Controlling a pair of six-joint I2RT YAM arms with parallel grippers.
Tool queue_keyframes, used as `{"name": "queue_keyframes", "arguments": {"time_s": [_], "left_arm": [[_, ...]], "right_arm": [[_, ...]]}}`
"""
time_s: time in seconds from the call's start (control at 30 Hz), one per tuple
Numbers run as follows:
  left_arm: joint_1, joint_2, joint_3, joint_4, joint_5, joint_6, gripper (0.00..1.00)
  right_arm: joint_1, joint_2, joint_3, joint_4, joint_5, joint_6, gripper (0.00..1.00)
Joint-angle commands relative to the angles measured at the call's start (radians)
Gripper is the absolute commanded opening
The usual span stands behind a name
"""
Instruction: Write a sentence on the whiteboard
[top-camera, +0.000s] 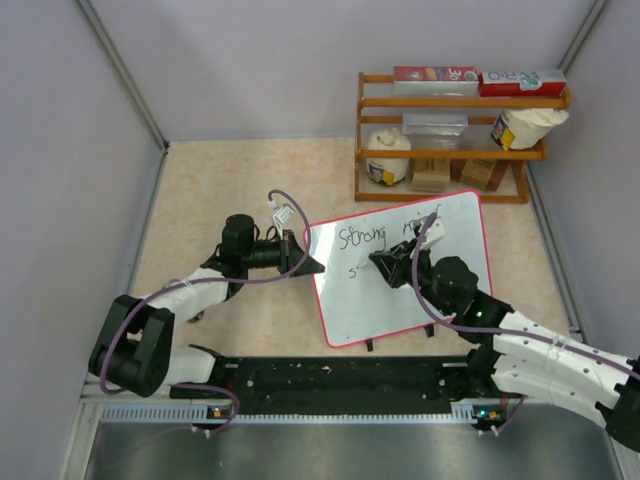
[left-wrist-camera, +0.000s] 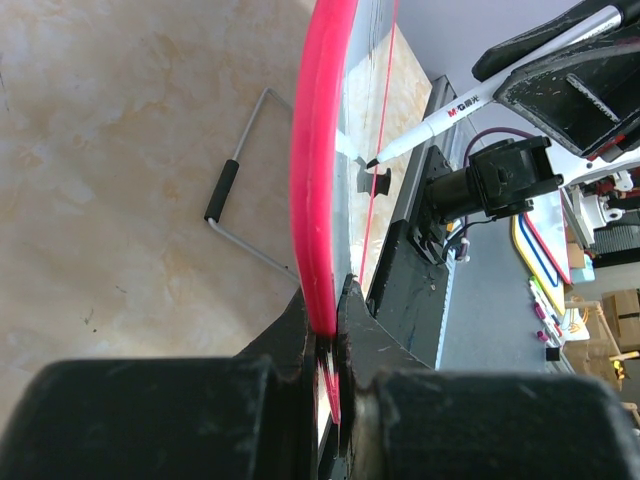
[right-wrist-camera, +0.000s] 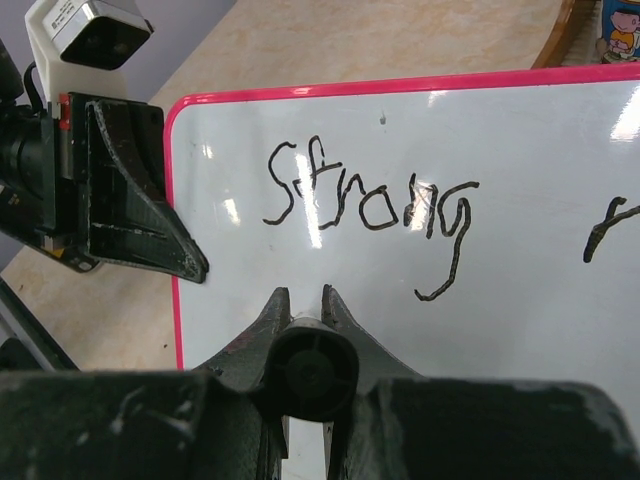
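The whiteboard, white with a thin red frame, stands tilted at mid-table. My left gripper is shut on its left edge; in the left wrist view the red frame runs between the closed jaws of that gripper. My right gripper is shut on a white marker pen, and the pen's tip touches the board. The pen's black end fills the right gripper. The sentence reads "Strong", then the start of another word. A small mark begins a second line.
A wooden rack with boxes, jars and a bag stands at the back right, just behind the board. The board's wire stand rests on the beige tabletop behind it. Grey walls close in both sides. A black rail runs along the near edge.
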Motion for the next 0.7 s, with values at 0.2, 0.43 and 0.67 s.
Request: {"name": "queue_keyframes", "arguments": {"time_s": [0.2, 0.43, 0.67], "left_arm": [[-0.006, 0.028, -0.009, -0.016, -0.112, 0.171, 0.0], [-0.006, 0.033, -0.009, -0.014, -0.112, 0.171, 0.0], [-0.006, 0.036, -0.009, -0.013, -0.111, 0.171, 0.0]], "right_arm": [[0.008, -0.026, 0.018, -0.039, 0.109, -0.003, 0.0], [0.008, -0.041, 0.018, -0.052, 0.12, -0.007, 0.0], [0.008, -0.061, 0.023, 0.002, 0.057, 0.0, 0.0]]}}
